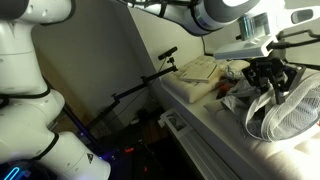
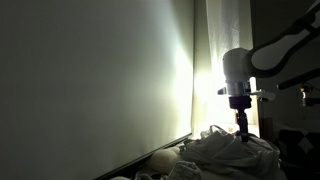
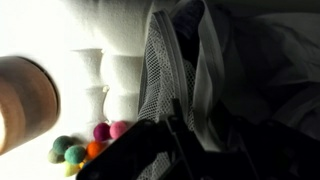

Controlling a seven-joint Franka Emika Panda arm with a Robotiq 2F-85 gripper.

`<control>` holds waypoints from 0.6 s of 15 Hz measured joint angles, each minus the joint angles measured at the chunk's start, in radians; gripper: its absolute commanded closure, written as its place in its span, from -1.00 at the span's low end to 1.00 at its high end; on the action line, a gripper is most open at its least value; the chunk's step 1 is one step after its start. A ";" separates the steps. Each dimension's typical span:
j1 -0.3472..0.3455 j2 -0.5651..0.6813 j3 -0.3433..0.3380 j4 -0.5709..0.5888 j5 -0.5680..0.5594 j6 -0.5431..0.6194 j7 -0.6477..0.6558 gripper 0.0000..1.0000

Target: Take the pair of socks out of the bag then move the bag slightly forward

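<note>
The bag [image 1: 290, 112] lies slumped on the bench [image 1: 222, 126] close to its near edge. Its white mesh is crumpled and its stiff round rim stands tilted on edge. The gripper [image 1: 270, 75] reaches into the bag's upper folds, pointing down. It shows only as a dark shape, its jaws partly open and closing, and I cannot tell whether they hold anything.

Behind the bag, toward the far edge of the bench, sits a tufted cream seat cushion. A small red-orange item [image 1: 226, 92] lies between the cushion and the bag.

In the backlit exterior view the arm [image 2: 240, 72] reaches straight down into a heap of pale fabric [image 2: 228, 155].

The wrist view shows the mesh hanging close to the camera with dark fabric [image 3: 225, 45] inside it. I cannot tell whether that is the pair of socks. Beside the mesh are some small coloured balls [image 3: 85, 150] and a round wooden object [image 3: 22, 95].
</note>
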 measured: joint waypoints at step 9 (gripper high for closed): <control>0.086 -0.100 0.003 -0.077 -0.130 -0.014 -0.008 0.98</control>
